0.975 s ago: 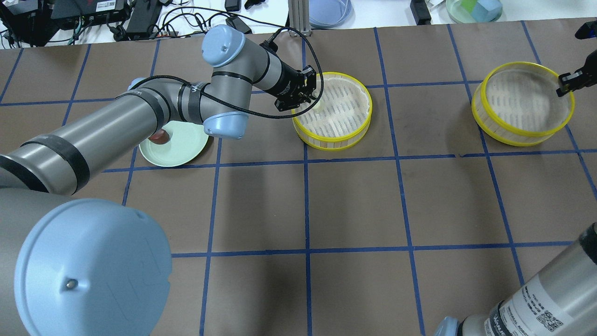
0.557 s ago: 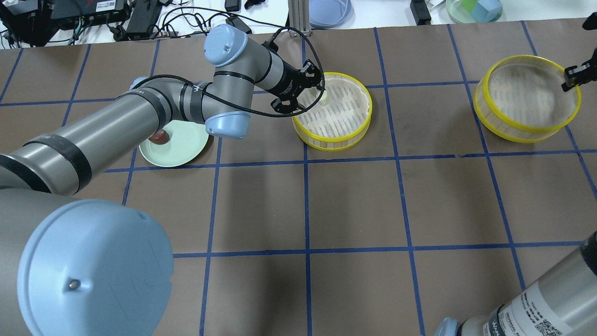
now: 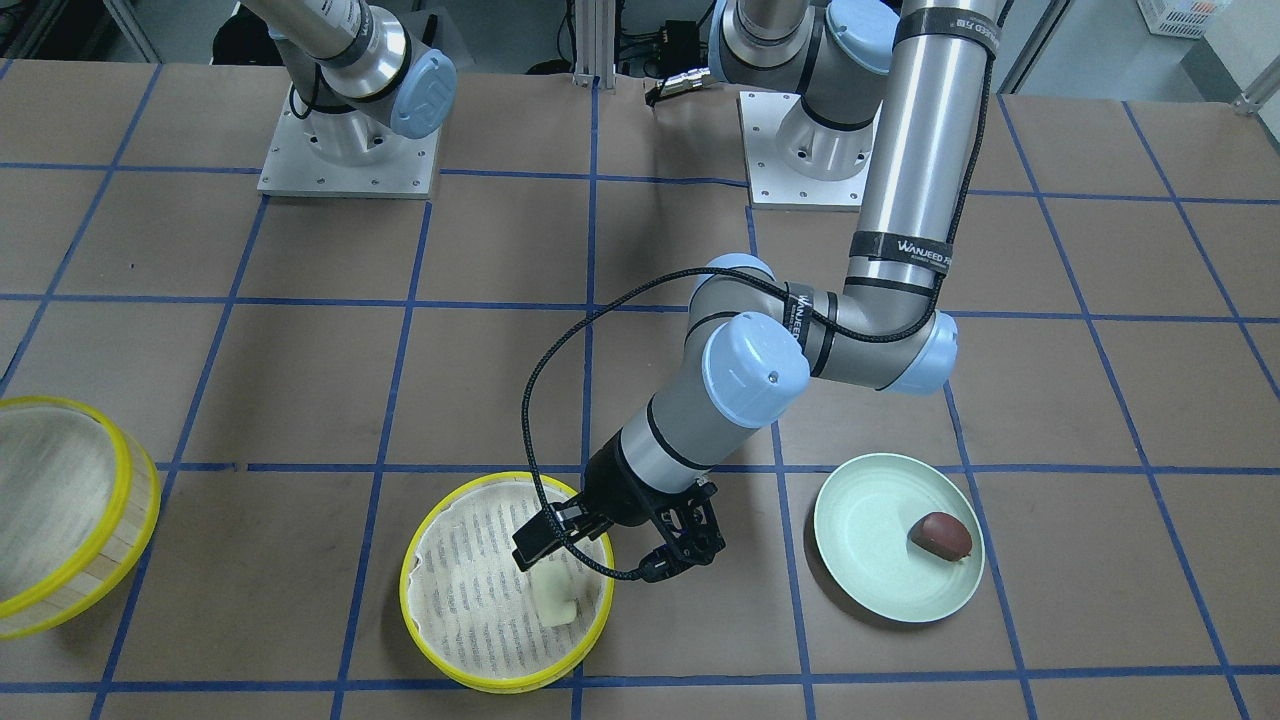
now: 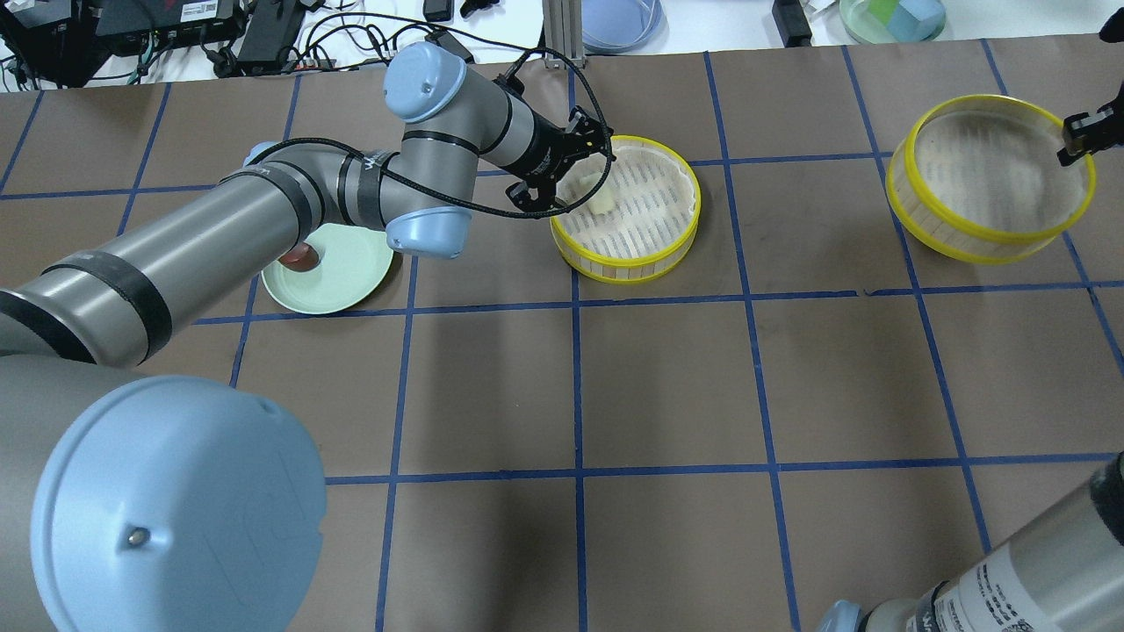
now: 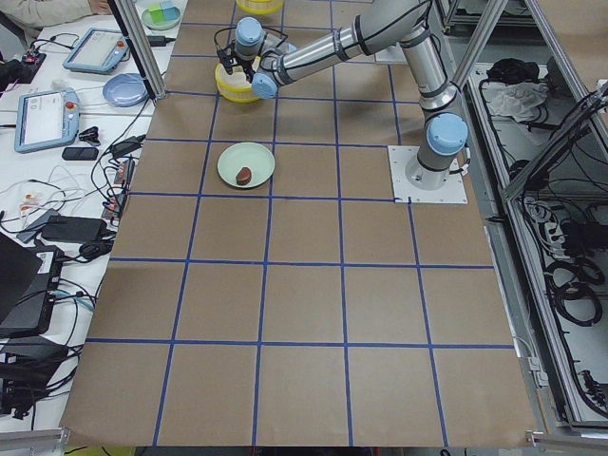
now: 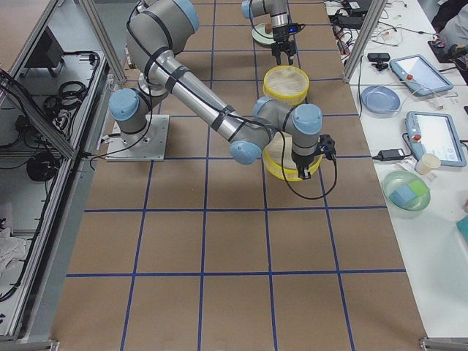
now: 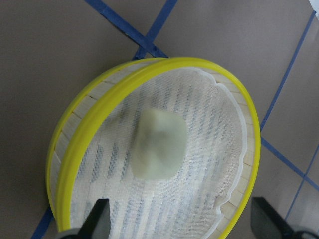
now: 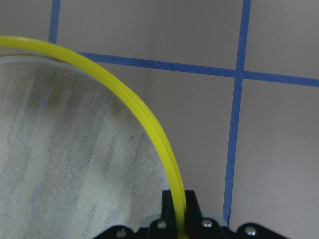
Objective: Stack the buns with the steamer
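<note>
The creamy white bun (image 4: 601,201) lies on the cloth liner of the middle steamer tray (image 4: 667,250); it also shows in the front view (image 3: 555,598) and the left wrist view (image 7: 158,144). My left gripper (image 4: 571,165) is open and empty, just above that tray's left rim. The dark reddish-brown bun (image 3: 940,535) lies on the pale green plate (image 3: 870,585). My right gripper (image 4: 1080,140) is shut on the yellow rim of the second steamer tray (image 4: 966,237) and holds it tilted, a little off the table; the pinched rim shows in the right wrist view (image 8: 149,127).
The left arm (image 4: 219,237) reaches over the plate (image 4: 342,285) and hides part of it. Cables, tablets and bowls (image 4: 619,22) lie on the white bench past the table's far edge. Blue tape lines grid the brown table.
My left gripper has let go of the white bun and stayed above the tray; the bun now lies free in the middle tray. My right gripper has raised and tilted the second tray.
</note>
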